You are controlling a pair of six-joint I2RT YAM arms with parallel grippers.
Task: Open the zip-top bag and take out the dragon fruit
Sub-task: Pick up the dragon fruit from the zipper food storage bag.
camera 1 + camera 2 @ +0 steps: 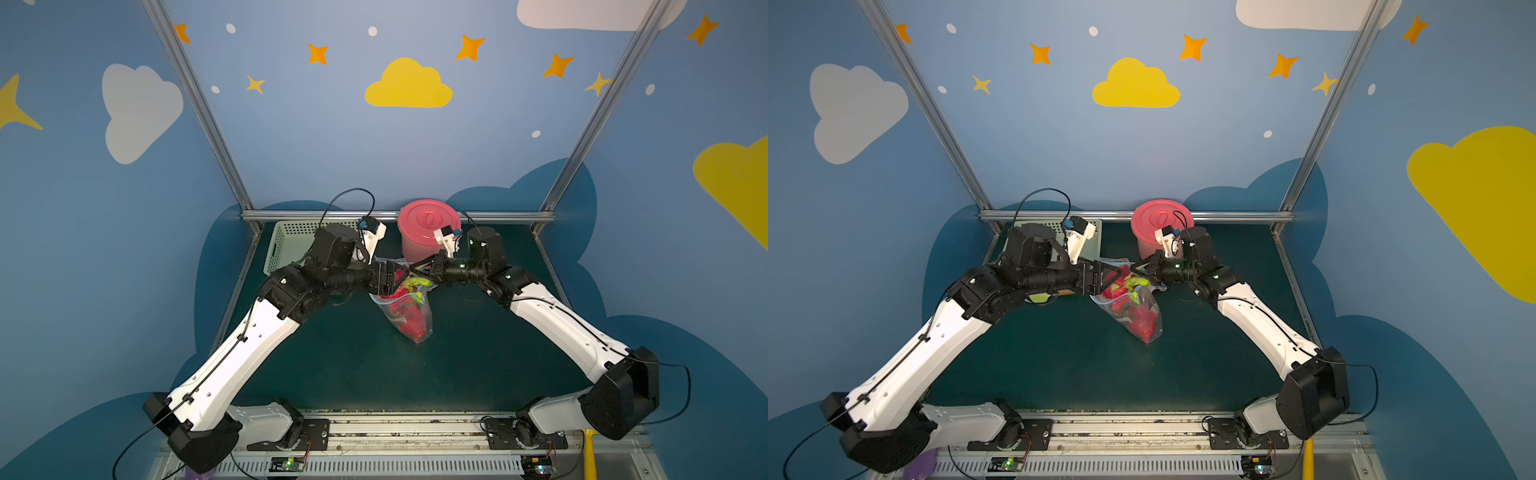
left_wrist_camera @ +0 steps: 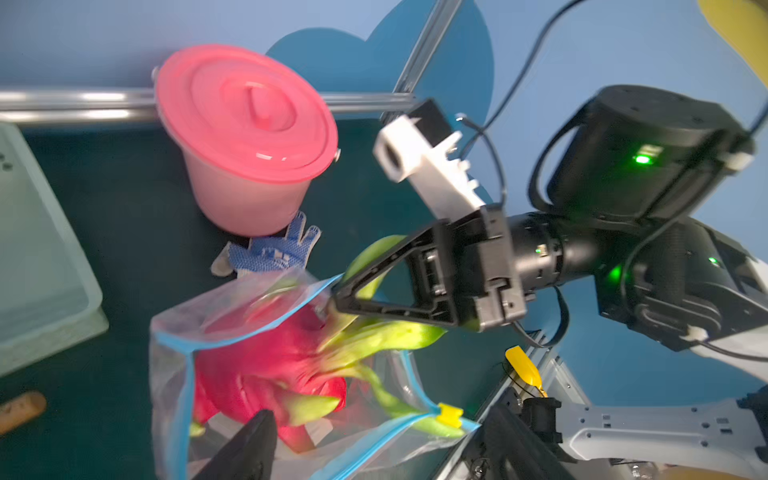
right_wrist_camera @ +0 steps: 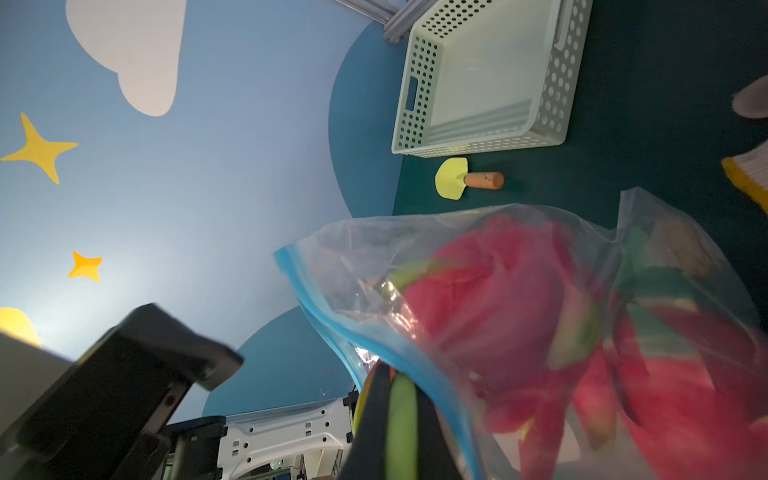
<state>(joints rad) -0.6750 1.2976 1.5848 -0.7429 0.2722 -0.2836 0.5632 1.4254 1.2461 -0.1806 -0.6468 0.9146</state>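
The zip-top bag [image 1: 417, 330] [image 1: 1149, 330] hangs mouth-up near the mat's middle, clear with a blue zip strip and a yellow slider tab [image 2: 449, 414]. Its mouth gapes wide. Inside is the dragon fruit [image 2: 266, 365] [image 3: 498, 299] [image 1: 405, 305], pink-red with green scales poking out of the opening. My right gripper [image 1: 409, 272] [image 2: 336, 297] [image 3: 386, 374] is shut on the bag's far rim, with a green scale pressed against its fingers. My left gripper [image 1: 392, 278] [image 2: 380, 411] is open, one finger on each side of the bag's mouth, holding nothing.
A pink lidded bucket [image 1: 428, 232] [image 2: 249, 137] stands just behind the bag. A white perforated basket [image 1: 291, 245] [image 3: 486, 83] sits at the back left. A blue-dotted glove [image 2: 270, 249] lies by the bucket. A small yellow spatula [image 3: 469, 180] lies in front of the basket.
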